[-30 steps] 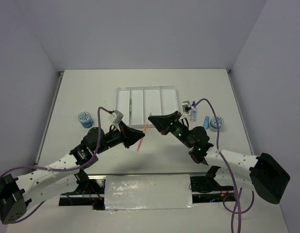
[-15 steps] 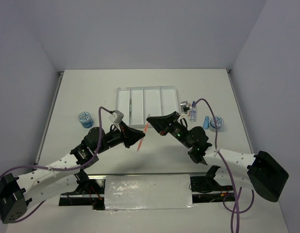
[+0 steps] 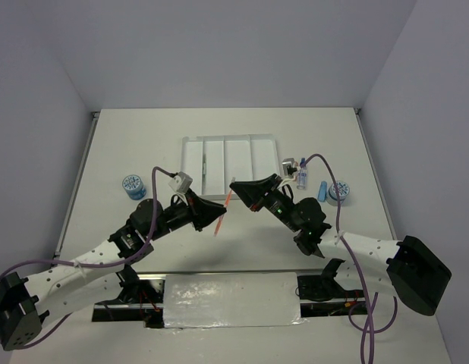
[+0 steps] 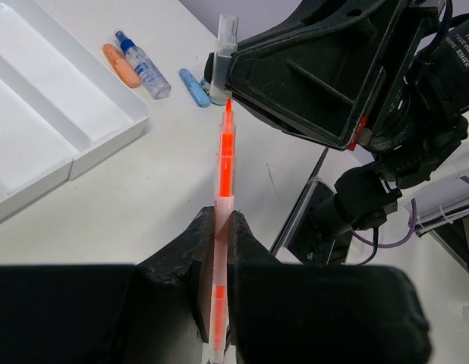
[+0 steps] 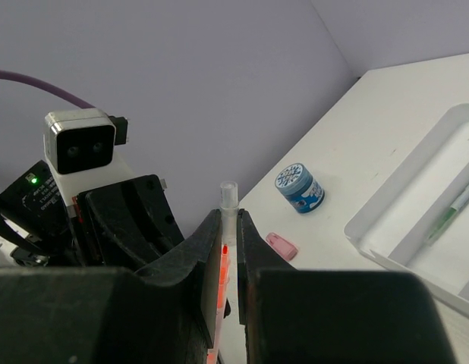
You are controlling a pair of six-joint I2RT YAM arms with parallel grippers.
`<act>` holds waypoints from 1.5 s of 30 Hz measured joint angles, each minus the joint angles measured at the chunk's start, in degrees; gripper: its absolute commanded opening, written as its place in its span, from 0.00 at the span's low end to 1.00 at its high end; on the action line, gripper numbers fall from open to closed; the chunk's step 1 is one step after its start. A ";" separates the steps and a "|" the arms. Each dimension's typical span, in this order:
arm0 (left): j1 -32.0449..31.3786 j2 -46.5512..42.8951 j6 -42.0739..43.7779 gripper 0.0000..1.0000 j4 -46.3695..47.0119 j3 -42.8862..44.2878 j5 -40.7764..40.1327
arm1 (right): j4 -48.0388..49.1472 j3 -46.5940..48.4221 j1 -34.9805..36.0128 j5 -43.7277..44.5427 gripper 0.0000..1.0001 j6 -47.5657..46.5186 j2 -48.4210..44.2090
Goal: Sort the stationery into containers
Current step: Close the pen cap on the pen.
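Note:
My left gripper (image 3: 218, 214) is shut on the orange pen (image 3: 225, 205) and holds it in the air in front of the white tray (image 3: 238, 163). My right gripper (image 3: 234, 186) is shut on a clear pen cap (image 5: 229, 199). In the left wrist view the pen (image 4: 227, 152) points at the cap (image 4: 226, 38), with its tip at the cap's mouth. A thin green pen (image 3: 206, 165) lies in the tray's second compartment from the left. The clear blue-capped bottle (image 3: 301, 174), a blue capsule (image 3: 322, 189) and an orange capsule (image 4: 121, 65) lie right of the tray.
One blue-white roll (image 3: 132, 186) stands left of the tray, the other (image 3: 339, 192) at the right near the blue capsule. A pink capsule (image 5: 281, 245) lies on the table near the left roll (image 5: 299, 188). Grey walls enclose the table.
My right gripper with the cap has shifted slightly left towards the pen tip. The left gripper holds the pen almost still.

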 measured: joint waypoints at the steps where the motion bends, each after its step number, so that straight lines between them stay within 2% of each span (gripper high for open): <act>1: 0.00 -0.07 0.00 0.00 -0.02 0.00 -0.07 | 0.00 0.00 0.00 0.09 0.00 -0.11 -0.02; 23: 0.04 -0.31 0.13 0.00 0.15 0.00 -2.36 | 1.33 -0.22 0.00 -3.04 0.00 2.82 2.01; 32: 0.04 -1.29 0.63 0.00 1.18 0.00 -3.61 | 5.62 -0.24 -0.02 -4.61 0.00 6.32 4.57; 45: 0.04 -0.50 6.25 0.00 0.70 1.07 -1.79 | 5.03 0.20 -0.52 -7.85 0.15 4.31 3.65</act>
